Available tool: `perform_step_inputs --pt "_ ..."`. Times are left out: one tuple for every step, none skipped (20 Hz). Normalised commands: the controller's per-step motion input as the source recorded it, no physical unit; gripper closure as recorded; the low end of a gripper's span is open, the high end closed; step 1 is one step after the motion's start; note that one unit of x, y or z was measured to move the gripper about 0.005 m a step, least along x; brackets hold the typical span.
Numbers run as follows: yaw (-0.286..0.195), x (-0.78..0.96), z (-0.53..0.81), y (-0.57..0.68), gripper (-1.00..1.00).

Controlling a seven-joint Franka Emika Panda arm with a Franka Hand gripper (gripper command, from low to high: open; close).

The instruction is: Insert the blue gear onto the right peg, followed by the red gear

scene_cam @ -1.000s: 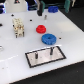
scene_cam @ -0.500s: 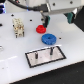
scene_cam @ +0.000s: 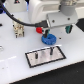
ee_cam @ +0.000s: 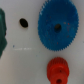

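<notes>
Arm now lower over toothed blue gear (scene_cam: 48, 38), small red gear (ee_cam: 57, 69) adjacent; claw state indiscernible.

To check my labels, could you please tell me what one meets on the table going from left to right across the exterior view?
Cream block → red gear → blue gear.

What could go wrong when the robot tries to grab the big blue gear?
1. The red gear lies very near the blue gear, so the gripper hovering above might bump it.
2. The blue gear's centre hole looks small and the right peg is thin, so the gear could miss or sit tilted.
3. Two pegs stand on the plate, so it might land on the wrong one.
</notes>
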Motion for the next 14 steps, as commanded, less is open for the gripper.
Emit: perform_step_inputs --pt "0.000 -0.30 -0.41 -0.12 -1.00" --pt "0.000 -0.29 -0.39 -0.16 -1.00" --pt "0.000 -0.30 -0.40 -0.17 -1.00" --pt "0.000 -0.29 -0.39 -0.16 -1.00" --pt "0.000 -0.29 -0.37 -0.15 -1.00" --pt "0.000 -0.29 -0.35 -0.17 -1.00" --pt "0.000 -0.28 -0.32 -0.19 -1.00" --pt "0.000 -0.28 -0.31 -0.19 -1.00" --pt "0.000 -0.27 -0.27 -0.18 -1.00" --pt "0.000 -0.30 -0.35 -0.06 -1.00" --pt "0.000 -0.32 -0.28 -0.10 -1.00" --pt "0.000 -0.33 -0.22 -0.11 -1.00" --pt "0.000 -0.34 -0.21 -0.12 -1.00" --pt "0.000 -0.34 -0.18 -0.10 1.00"
